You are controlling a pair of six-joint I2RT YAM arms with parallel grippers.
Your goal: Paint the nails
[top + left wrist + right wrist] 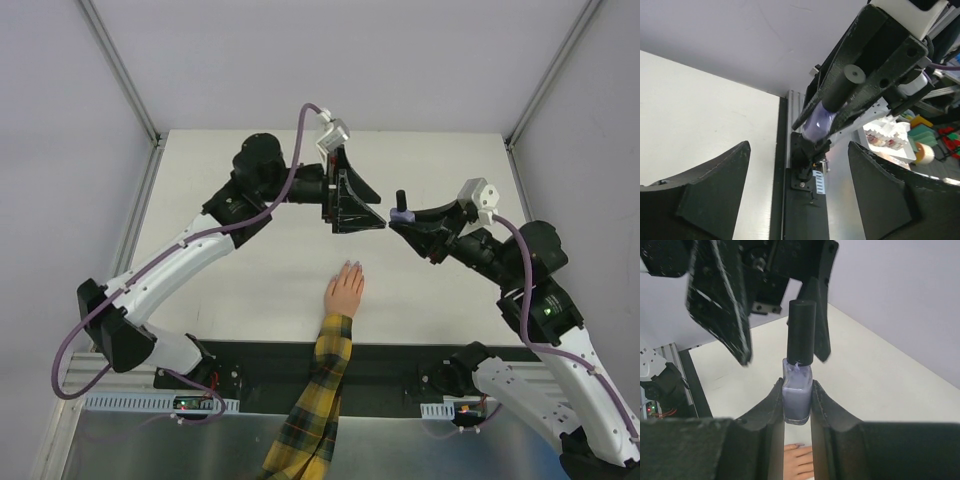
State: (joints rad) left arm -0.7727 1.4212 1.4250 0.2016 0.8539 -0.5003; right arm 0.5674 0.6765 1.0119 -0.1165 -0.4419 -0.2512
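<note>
Right claw point(797, 387) closed on body of purple bottle point(796, 407); black cap point(801, 332) free, beyond jaws. Left claw point(799, 150) open, cap just beyond jaw tips, no contact visible. Cap axis points toward the back, past left jaws; likely next: close on cap, twist off. Nails point(350, 266) on hand point(345, 292), flat on counter point(250, 290), at 7 o'clock from both claws, fingertips toward 12. Left claw slightly nearer.
</note>
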